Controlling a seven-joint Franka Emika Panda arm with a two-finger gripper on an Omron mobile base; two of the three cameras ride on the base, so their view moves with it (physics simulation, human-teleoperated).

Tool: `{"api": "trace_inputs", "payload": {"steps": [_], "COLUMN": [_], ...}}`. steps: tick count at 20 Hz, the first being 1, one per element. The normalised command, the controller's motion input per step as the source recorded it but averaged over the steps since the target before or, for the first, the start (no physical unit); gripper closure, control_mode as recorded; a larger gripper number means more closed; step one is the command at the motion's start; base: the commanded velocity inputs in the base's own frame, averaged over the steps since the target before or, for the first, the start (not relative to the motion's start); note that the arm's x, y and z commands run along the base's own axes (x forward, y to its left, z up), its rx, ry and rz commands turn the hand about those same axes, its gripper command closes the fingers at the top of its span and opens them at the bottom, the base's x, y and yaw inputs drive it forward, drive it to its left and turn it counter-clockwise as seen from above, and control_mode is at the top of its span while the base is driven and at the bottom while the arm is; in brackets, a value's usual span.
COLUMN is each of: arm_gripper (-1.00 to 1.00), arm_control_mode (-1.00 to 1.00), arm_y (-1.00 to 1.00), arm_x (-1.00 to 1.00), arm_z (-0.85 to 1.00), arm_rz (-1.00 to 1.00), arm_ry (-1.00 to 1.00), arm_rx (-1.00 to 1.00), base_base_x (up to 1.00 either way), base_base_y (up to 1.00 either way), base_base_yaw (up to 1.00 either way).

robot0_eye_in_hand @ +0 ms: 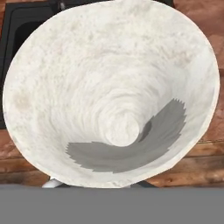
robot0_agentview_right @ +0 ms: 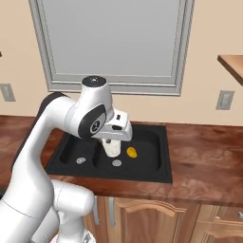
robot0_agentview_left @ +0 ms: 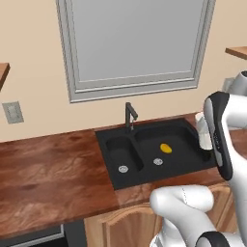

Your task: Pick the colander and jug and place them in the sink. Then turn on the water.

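My gripper (robot0_agentview_right: pixel 112 141) hangs over the black sink (robot0_agentview_right: pixel 153 167), shut on the white jug (robot0_agentview_right: pixel 112 149). The jug is held above the larger basin, clear of its floor. In the left base view the jug (robot0_agentview_left: pixel 204 140) peeks out behind my forearm at the right end of the sink (robot0_agentview_left: pixel 185 147). The hand view looks straight down into the jug's (robot0_eye_in_hand: pixel 113 92) pale tapered inside. The dark faucet (robot0_agentview_left: pixel 129 115) stands upright behind the divider between the basins, and no water shows at it. The colander is out of view.
A small yellow object (robot0_agentview_left: pixel 166 148) lies on the large basin's floor near its drain (robot0_agentview_left: pixel 158 161). Wooden counter (robot0_agentview_left: pixel 48 169) spreads on both sides of the sink. A window (robot0_agentview_left: pixel 135 43) fills the wall behind. Wall outlets (robot0_agentview_right: pixel 224 99) flank it.
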Motion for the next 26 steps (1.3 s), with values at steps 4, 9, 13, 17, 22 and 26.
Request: {"api": "trace_inputs", "payload": {"steps": [4,9,13,17,22,26], "arm_gripper": [1.0,1.0,1.0,1.0,1.0,1.0], "arm_control_mode": [-1.0,-1.0,-1.0,-1.0,-1.0,-1.0], "arm_y": [0.58,1.0,1.0,0.93,0.68,0.48], "arm_x": [0.0,0.34,0.38,0.36,0.48,0.62], "arm_z": [-0.38,-0.5,-0.16,0.0,-0.17,-0.31], "arm_rz": [0.11,0.03,-0.01,-0.03,-0.03,-0.04], "arm_ry": [0.17,0.23,0.15,0.02,0.0,-0.01], "arm_rx": [0.0,-0.07,-0.01,0.0,0.03,0.08], "base_base_x": [0.0,0.0,0.0,0.0,0.0,0.0], "base_base_y": [0.12,0.0,0.0,0.0,0.0,0.0], "base_base_yaw": [0.02,0.0,0.0,0.0,0.0,0.0]}}
